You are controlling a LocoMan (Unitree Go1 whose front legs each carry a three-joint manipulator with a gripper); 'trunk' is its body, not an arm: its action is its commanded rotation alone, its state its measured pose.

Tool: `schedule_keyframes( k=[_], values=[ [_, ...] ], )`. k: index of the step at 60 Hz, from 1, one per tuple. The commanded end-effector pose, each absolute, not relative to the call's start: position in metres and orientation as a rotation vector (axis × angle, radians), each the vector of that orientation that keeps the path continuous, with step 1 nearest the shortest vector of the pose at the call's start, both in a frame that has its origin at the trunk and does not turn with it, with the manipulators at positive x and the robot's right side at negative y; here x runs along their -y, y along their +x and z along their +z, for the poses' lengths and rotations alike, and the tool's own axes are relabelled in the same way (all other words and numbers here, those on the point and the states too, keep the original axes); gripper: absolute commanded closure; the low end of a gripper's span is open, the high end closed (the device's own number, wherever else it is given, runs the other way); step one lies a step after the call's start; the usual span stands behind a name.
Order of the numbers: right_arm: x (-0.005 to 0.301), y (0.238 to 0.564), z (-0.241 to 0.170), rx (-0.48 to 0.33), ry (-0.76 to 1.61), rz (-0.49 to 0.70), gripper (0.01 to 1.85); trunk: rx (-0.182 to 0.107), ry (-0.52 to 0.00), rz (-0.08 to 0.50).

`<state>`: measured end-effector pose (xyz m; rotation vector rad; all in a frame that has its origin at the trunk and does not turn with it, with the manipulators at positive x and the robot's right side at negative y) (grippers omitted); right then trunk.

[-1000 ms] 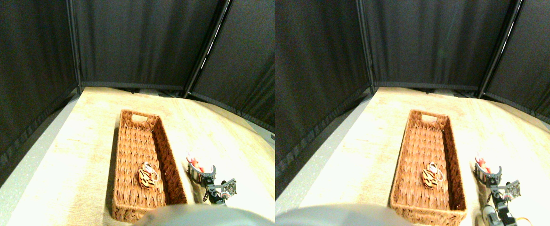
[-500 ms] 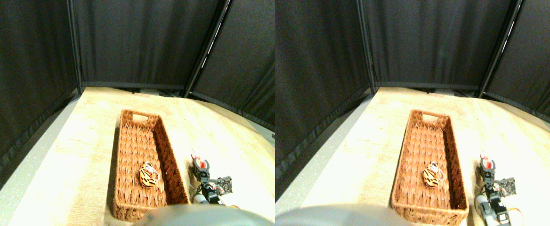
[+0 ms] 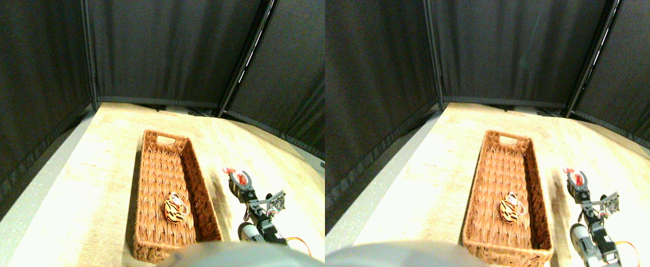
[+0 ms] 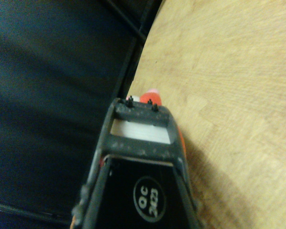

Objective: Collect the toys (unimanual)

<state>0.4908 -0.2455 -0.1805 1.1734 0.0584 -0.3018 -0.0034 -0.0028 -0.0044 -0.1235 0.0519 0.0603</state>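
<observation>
Red toy (image 3: 240, 177) clamped in the right hand (image 3: 241, 179), beside the basket (image 3: 154, 140) holding the tiger (image 3: 175, 209).

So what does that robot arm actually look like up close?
The right arm is a thin chain of dark grey and black blocks with a silvery round motor near its base and an orange cable trailing off. A small dark board sticks out sideways. Its gripper has two curved dark jaws built as open frames, studded with tiny screws.
</observation>
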Motion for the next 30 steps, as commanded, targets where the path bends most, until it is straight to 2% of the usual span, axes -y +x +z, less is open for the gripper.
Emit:
schedule_keyframes(
  k=[1, 12, 18, 30],
  values=[
    [0.236, 0.497, -0.157, -0.048, 1.154, -0.216, 1.8, -0.049, -0.162, 0.081],
    [0.219, 0.503, -0.138, -0.116, 1.178, -0.2, 1.8, -0.043, -0.196, 0.127],
    [0.211, 0.508, -0.13, -0.154, 1.132, -0.123, 1.8, -0.044, -0.217, 0.157],
    [0.19, 0.514, -0.117, -0.206, 1.155, -0.068, 1.8, -0.039, -0.248, 0.2]
  ],
)
